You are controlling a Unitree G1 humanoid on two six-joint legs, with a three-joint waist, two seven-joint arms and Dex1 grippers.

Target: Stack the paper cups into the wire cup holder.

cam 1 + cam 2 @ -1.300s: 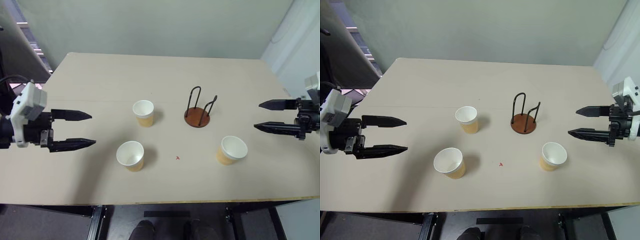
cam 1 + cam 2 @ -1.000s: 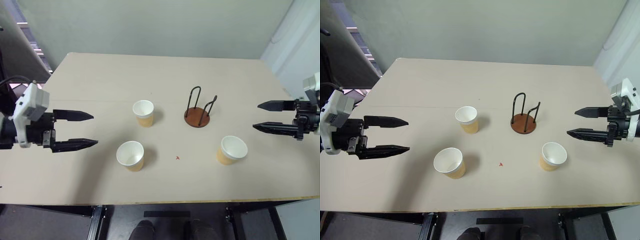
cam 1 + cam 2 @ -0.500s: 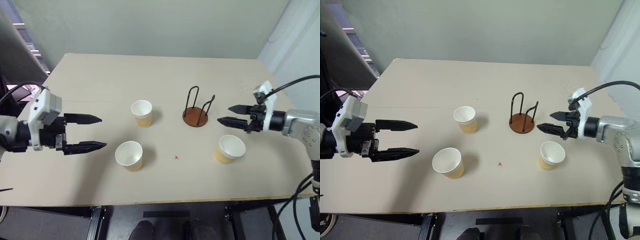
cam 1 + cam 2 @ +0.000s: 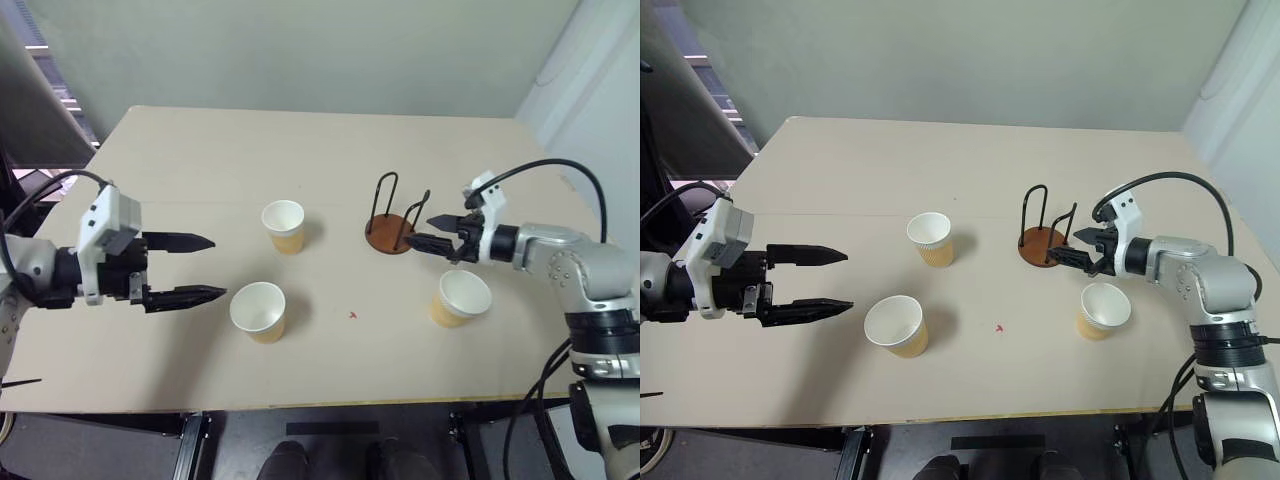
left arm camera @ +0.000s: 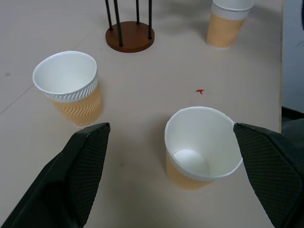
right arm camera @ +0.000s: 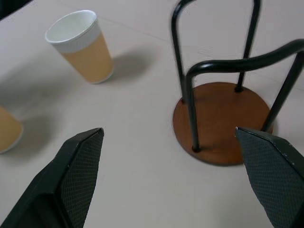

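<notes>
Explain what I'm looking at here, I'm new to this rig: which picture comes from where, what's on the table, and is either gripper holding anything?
The two wide pictures come from the robot's head, looking down over its arms. The two close-ups come from cameras on each wrist, looking along the black fingers.

On the table stand three paper cups: a far cup, a near cup and a right-hand cup. The wire cup holder, a brown disc with two black loops, holds no cups yet.

The left gripper is open, just left of the near cup. The right gripper is open too, next to the holder. Neither holds anything.
</notes>
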